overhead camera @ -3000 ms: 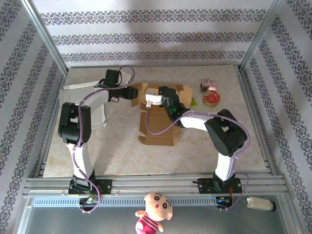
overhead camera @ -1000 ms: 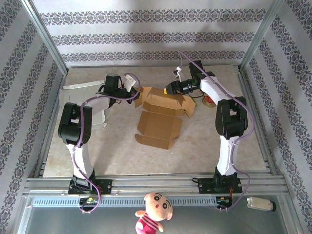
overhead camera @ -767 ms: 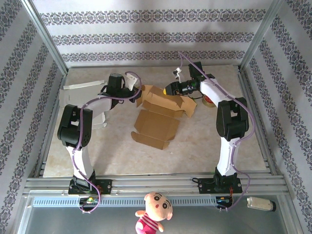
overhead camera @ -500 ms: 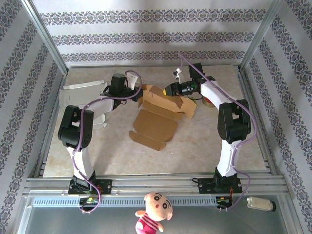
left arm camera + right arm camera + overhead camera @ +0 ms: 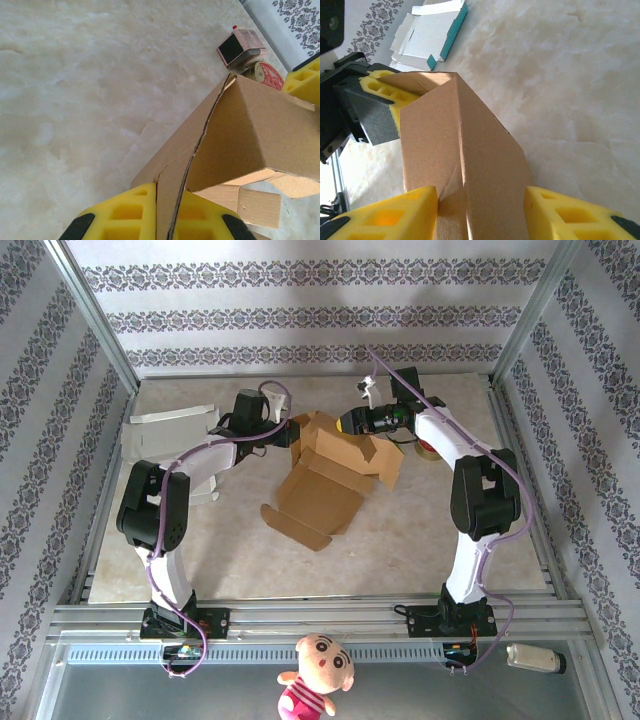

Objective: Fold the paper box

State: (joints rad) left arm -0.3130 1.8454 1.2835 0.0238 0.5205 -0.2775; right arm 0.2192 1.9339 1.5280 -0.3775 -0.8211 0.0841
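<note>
- The box (image 5: pixel 320 490) sits mid-counter (image 5: pixel 430 530), toward the far side, with its far end lifted and its near flap flat on the surface.
- The left claw (image 5: pixel 167 212) is clenched on a thin panel at the far-left corner. A hard pull could tear the cardboard along the crease beside the pads.
- The right claw (image 5: pixel 480 210) grasps a folded wall at the far right. Squeezing across the fold could crush it.
- If the arms pull apart or twist unevenly, the box may slip free or skew.
</note>
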